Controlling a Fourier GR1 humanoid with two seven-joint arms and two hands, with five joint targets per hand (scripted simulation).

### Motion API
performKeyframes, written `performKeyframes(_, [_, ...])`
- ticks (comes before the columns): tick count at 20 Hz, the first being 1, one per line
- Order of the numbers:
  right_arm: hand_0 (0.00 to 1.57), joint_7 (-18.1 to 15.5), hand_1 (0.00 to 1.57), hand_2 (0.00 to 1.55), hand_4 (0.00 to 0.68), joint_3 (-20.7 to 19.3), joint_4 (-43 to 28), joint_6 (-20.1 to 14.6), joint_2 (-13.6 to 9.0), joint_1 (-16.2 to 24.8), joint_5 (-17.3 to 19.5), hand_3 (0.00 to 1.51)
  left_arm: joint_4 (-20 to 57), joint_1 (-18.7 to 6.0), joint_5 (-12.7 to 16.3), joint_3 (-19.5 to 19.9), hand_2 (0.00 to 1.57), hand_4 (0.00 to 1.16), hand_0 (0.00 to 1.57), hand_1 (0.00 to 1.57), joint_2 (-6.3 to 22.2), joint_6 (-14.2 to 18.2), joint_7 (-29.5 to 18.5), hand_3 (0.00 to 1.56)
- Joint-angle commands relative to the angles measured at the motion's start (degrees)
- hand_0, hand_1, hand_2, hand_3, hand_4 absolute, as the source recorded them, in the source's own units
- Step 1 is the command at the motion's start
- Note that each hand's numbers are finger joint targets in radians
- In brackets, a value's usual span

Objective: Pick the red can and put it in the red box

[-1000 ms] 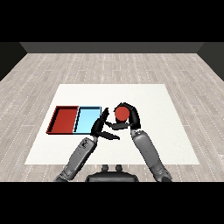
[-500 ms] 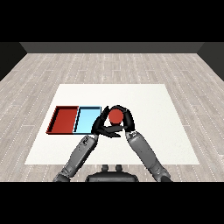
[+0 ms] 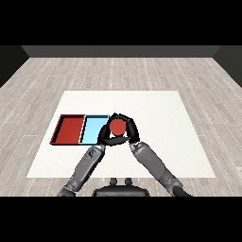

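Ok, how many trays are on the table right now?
2. The red tray lies at the left; the light blue tray sits right beside it, its right end partly hidden by the left hand. The right hand holds the red can by that end.

The red can point(image 3: 117, 127) sits upright, its round top facing up, just right of the light blue tray point(image 3: 93, 127). The red tray point(image 3: 70, 129) lies farther left.
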Motion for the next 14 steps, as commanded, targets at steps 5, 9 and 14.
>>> performKeyframes(5, [1.49,-1.8,1.49,1.44,0.535,0.7,1.7,-0.1,0.0,0.9,-1.1,1.38,-4.3,2.2,-1.7,0.1,1.5,0.73,1.57,1.57,-0.1,6.9,4.4,1.34])
performKeyframes(9, [1.5,-0.7,1.5,1.45,0.529,2.4,1.0,-1.7,0.0,-0.4,-1.0,1.38,1.9,0.4,1.0,1.3,1.5,0.75,1.57,1.57,-0.1,7.4,0.2,1.35])
performKeyframes(14, [1.47,-2.7,1.47,1.44,0.516,3.0,3.1,-2.9,0.0,0.3,0.1,1.39,-1.9,-0.6,1.3,0.2,1.53,0.92,1.57,1.57,-0.1,10.3,0.7,1.43])
